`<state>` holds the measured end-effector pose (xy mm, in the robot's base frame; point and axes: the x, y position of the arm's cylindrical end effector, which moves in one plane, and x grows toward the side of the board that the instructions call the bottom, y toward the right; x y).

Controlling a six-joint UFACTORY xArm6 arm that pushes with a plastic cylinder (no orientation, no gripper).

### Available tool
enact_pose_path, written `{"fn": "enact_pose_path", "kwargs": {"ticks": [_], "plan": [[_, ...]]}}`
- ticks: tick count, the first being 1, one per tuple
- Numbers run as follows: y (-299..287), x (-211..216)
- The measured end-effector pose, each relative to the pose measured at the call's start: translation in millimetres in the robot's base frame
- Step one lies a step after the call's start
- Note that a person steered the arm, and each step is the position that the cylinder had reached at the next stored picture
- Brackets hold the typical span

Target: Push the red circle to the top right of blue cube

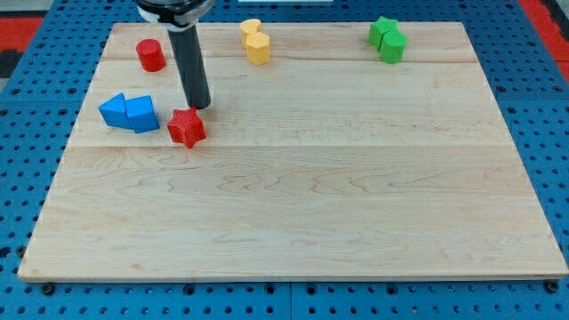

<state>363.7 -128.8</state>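
Note:
The red circle [150,55] is a short red cylinder near the view's top left of the wooden board [293,222]. The blue cube [141,114] sits below it at the left, touching a blue triangular block [113,110] on its left side. My tip [201,106] rests on the board to the right of the blue cube, just above a red star block [187,128]. The tip is below and to the right of the red circle, apart from it.
Two yellow blocks [255,41] sit touching at the top centre. Two green blocks [388,39] sit touching at the top right. The board lies on a blue perforated surface [27,178].

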Motion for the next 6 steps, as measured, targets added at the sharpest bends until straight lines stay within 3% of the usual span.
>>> {"fn": "enact_pose_path", "kwargs": {"ticks": [3, 4, 5, 6], "plan": [[-44.3, -135.5], [-69.9, -86.1], [-54.8, -83.2], [-139.6, -127.1]]}}
